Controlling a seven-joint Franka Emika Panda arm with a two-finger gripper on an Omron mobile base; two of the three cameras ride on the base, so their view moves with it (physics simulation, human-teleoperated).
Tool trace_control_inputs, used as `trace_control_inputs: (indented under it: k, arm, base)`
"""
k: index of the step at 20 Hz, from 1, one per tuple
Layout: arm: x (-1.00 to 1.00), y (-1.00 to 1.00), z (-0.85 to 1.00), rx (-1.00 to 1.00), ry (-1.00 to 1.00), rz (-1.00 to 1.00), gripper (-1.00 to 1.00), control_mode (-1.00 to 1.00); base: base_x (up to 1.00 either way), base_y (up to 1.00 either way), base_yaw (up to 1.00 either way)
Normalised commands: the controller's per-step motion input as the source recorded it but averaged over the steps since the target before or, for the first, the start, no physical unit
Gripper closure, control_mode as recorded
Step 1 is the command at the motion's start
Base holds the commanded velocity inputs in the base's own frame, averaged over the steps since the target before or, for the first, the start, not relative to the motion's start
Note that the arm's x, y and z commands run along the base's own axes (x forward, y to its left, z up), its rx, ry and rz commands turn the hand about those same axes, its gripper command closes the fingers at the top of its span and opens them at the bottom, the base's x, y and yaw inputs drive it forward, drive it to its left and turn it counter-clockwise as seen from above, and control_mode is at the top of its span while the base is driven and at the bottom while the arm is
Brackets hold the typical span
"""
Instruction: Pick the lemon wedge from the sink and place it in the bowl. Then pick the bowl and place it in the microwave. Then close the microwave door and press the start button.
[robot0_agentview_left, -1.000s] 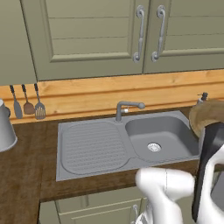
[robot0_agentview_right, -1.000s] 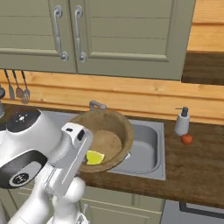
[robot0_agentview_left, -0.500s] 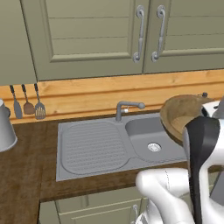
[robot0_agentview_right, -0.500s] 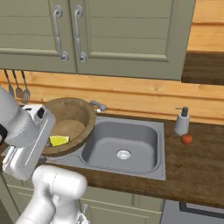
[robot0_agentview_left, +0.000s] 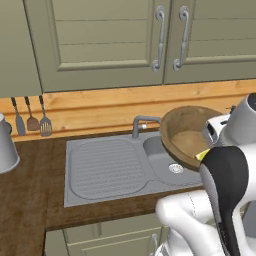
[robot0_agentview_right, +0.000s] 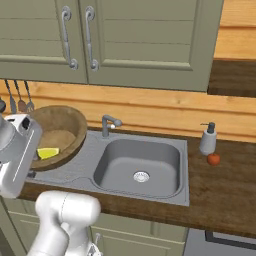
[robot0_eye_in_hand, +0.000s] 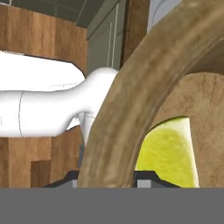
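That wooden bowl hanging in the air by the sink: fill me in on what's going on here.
The white robot arm's pincer is clamped on the rim of the wide light-brown wooden bowl and holds it tilted in the air over the grey metal sink. The small yellow lemon wedge already lies inside the bowl. So the lemon step is done, and the bowl is lifted but not yet in any microwave.

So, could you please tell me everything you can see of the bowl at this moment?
The bowl is wide, round and looks wooden, light brown with a darker rim. It is off the counter, tilted so its open side faces the cameras, above the sink's drainboard side, left of the faucet in the right base view. The lemon wedge lies against its lower inner wall. The pincer grips its rim, a finger on each side, as the hand view shows.
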Motion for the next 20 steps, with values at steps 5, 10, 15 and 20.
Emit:
trace_control_inputs:
  k: [5, 10, 15, 20]
  arm:
    - [0.21, 0.09, 0.0, 0.02, -0.24, 0.05, 1.0, -1.0]
    - [0.17, 0.03, 0.08, 0.04, -0.13, 0.04, 1.0, -1.0]
    - [0.0, 0.0, 0.02, 0.01, 0.0, 0.01, 1.0, 1.0]
    - [0.0, 0.0, 0.0, 0.0, 0.0, 0.0, 1.0, 1.0]
  base:
    - [0.0, 0.0, 0.0]
    - [0.0, 0.0, 0.0]
    - [-0.17, -0.13, 0.01]
    - [-0.78, -0.7, -0.15]
